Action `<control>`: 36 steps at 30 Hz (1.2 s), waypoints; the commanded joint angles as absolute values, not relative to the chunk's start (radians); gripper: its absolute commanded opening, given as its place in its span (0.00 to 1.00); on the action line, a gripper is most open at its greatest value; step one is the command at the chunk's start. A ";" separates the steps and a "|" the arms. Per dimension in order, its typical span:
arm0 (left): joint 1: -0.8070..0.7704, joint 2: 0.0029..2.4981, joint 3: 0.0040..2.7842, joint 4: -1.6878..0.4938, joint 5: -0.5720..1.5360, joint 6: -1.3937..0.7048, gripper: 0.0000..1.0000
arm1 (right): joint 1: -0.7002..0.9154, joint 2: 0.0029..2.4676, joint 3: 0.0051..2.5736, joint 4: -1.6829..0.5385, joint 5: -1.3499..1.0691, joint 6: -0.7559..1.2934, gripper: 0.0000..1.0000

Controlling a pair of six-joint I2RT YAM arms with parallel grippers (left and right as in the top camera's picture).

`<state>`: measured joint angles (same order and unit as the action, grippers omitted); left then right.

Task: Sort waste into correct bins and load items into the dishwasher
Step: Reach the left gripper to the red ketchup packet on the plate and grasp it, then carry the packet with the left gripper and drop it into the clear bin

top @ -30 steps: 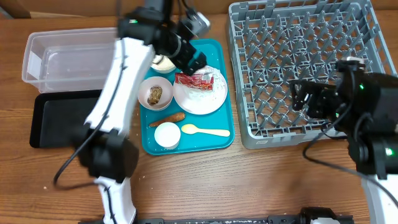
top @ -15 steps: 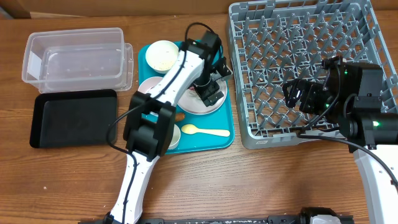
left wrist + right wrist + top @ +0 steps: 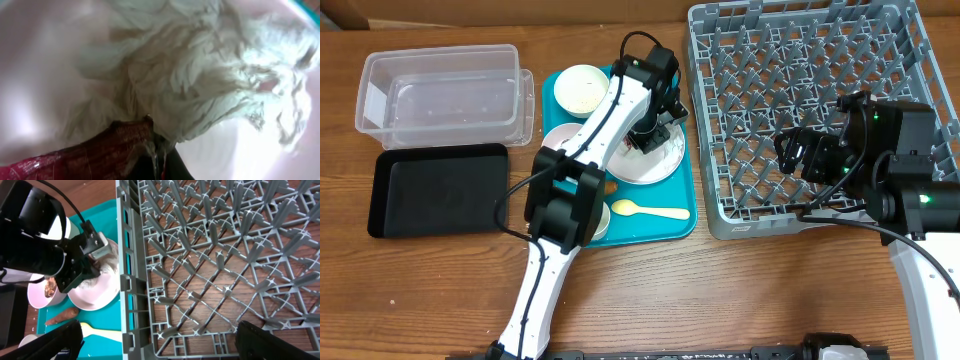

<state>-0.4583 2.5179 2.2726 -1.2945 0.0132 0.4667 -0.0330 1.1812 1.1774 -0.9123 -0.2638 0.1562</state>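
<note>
The red wrapper (image 3: 75,160) and crumpled white paper (image 3: 190,75) lie on the pink plate (image 3: 638,172) in the teal tray (image 3: 685,215) under the left tool (image 3: 648,140), which is shut, while the clear tub (image 3: 370,95), black tray (image 3: 435,190) and grey rack (image 3: 800,60) hold nothing yet, the right tool (image 3: 798,152) spread wide over the rack.
</note>
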 commanded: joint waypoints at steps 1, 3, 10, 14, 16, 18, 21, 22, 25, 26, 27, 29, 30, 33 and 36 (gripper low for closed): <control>-0.445 2.516 2.513 -1.419 0.071 0.360 0.04 | -0.039 1.179 1.199 -0.907 -0.271 0.153 1.00; -0.413 2.503 2.706 -1.536 0.071 0.290 0.04 | -0.039 1.179 1.199 -0.907 -0.271 0.153 1.00; -0.125 2.491 3.054 -1.643 -0.027 0.120 0.04 | -0.039 1.179 1.199 -0.907 -0.272 0.153 1.00; 0.078 2.498 2.983 -1.563 -0.007 0.077 0.04 | -0.039 1.179 1.199 -0.908 -0.272 0.153 1.00; 0.173 2.498 2.913 -1.512 0.060 0.078 0.04 | -0.039 1.179 1.199 -0.907 -0.272 0.153 1.00; 0.228 2.498 2.843 -1.473 0.091 0.078 0.04 | -0.039 1.179 1.199 -0.907 -0.272 0.157 1.00; 0.283 2.498 2.709 -1.428 0.098 0.084 0.06 | -0.039 1.179 1.199 -0.907 -0.272 0.157 1.00; 0.289 2.498 2.672 -1.409 0.098 0.101 0.44 | -0.039 1.179 1.199 -0.906 -0.272 0.157 1.00; 0.289 2.498 2.646 -1.378 0.097 0.116 1.00 | -0.039 1.179 1.199 -0.901 -0.272 0.157 1.00; 0.288 2.497 2.653 -1.374 0.097 0.116 1.00 | -0.039 1.179 1.199 -0.899 -0.272 0.157 1.00; 0.286 2.494 2.674 -1.376 0.099 0.108 1.00 | -0.039 1.179 1.199 -0.896 -0.272 0.157 1.00; 0.277 2.485 2.734 -1.402 0.114 0.103 1.00 | -0.039 1.179 1.199 -0.896 -0.272 0.157 1.00; 0.272 2.482 2.766 -1.421 0.125 0.104 1.00 | -0.039 1.179 1.199 -0.896 -0.272 0.157 1.00; 0.239 2.461 2.917 -1.545 0.202 0.106 1.00 | -0.039 1.179 1.199 -0.896 -0.272 0.157 1.00; 0.157 2.451 3.014 -1.653 0.256 0.172 1.00 | -0.039 1.179 1.199 -0.896 -0.272 0.157 1.00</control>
